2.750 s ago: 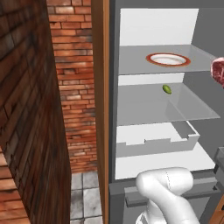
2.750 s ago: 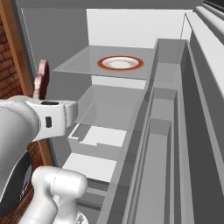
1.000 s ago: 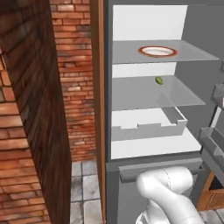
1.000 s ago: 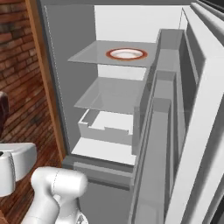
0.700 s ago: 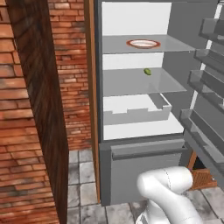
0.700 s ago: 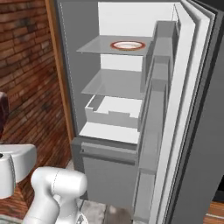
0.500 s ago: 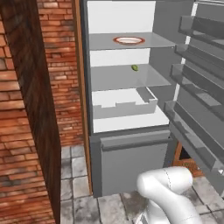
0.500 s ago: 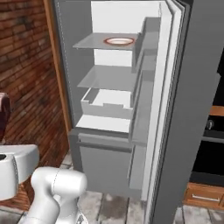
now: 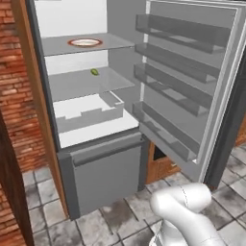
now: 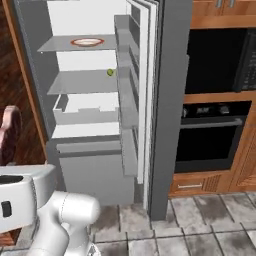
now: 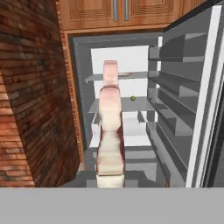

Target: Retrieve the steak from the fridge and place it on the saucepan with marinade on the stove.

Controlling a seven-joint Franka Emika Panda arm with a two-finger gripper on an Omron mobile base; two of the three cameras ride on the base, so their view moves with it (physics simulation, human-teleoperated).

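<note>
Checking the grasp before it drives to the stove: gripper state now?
Gripper: shut on the steak, which stands edge-on in the hand view, out of the open fridge.

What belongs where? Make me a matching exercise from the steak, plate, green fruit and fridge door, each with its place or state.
Things:
1. steak
2. plate
3. green fruit
4. fridge door

Places or states:
A. on the top shelf
B. swung wide open
C. held edge-on, off any shelf
D. on the second shelf

Pairs: 1-C, 2-A, 3-D, 4-B
</note>
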